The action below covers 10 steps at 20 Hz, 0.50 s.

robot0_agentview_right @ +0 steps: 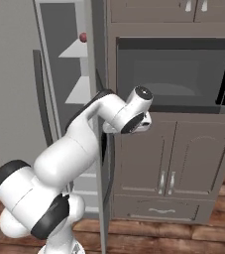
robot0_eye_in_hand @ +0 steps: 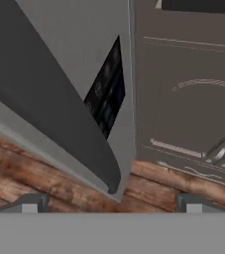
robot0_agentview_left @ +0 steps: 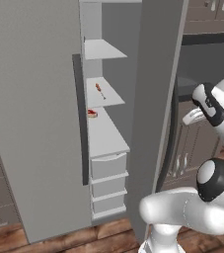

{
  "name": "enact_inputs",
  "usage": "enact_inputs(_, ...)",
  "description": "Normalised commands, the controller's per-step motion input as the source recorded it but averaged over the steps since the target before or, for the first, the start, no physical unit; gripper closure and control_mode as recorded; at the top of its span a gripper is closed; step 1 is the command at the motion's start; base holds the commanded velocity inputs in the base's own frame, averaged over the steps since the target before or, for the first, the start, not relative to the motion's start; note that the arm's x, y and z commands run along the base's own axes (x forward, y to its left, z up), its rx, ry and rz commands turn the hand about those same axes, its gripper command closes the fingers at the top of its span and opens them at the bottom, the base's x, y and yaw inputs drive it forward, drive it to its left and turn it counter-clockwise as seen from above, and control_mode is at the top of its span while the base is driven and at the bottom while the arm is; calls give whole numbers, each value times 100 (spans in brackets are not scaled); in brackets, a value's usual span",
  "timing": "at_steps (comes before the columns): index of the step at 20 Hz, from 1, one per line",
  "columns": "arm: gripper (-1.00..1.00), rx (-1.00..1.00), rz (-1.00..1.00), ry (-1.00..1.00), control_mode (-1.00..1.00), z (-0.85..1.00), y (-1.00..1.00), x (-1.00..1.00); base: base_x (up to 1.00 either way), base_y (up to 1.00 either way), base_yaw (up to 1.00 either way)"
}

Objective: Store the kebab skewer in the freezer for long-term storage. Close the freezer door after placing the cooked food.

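The gripper [robot0_eye_in_hand: 109, 202] is spread wide with nothing between its 2 fingertips, hanging just right of the open freezer door [robot0_agentview_left: 155, 99]. The kebab skewer [robot0_agentview_left: 100, 90] lies on a middle shelf [robot0_agentview_left: 111, 99] inside the freezer [robot0_agentview_left: 34, 113], well left.

Brown wood-plank floor [robot0_agentview_right: 183, 245] along six o'clock, grey-brown panelled cabinet doors [robot0_agentview_right: 183, 158] with small metal pulls at four o'clock, dark built-in oven [robot0_agentview_right: 173, 74] at two o'clock, upper cabinets [robot0_agentview_right: 153, 10] at twelve, flat even light
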Motion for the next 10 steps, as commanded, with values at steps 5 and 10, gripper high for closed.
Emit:
enact_inputs(5,-100,18,16,-2,-100,2,0,-1,0,0,0)
enact_inputs(10,-100,23,20,-3,-100,13,1,-7,0,0,0)
